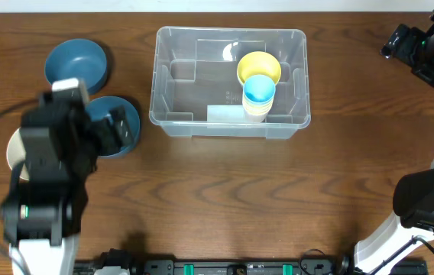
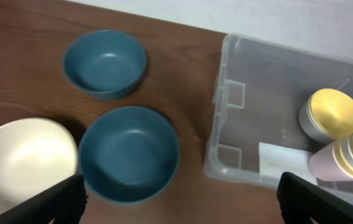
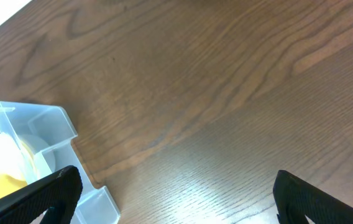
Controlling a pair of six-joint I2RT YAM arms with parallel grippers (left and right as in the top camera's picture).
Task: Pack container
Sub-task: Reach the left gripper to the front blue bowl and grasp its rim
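While the left fingers (image 2: 58,202) hover spread wide and empty above the nearer blue bowl (image 2: 128,154), the step in hand is judged to be the approach for picking that bowl up. The container (image 1: 158,84) stands on the counter (image 1: 225,198) at the far middle, to the right of the loose bowls. It holds a yellow bowl (image 1: 259,67) and a stack of cups (image 1: 258,98) at its right end; its left half holds no bowl or cup. A second blue bowl (image 2: 105,62) lies beyond the first, and a cream bowl (image 2: 24,158) lies just beside it. The right fingers (image 3: 55,196) are likewise spread and empty, over bare counter off the container's right end. The next move calls for lowering the left fingers astride the nearer bowl's wall, one inside and one outside, closing on it, lifting clear of the cream bowl, and carrying it to the container's free left half.
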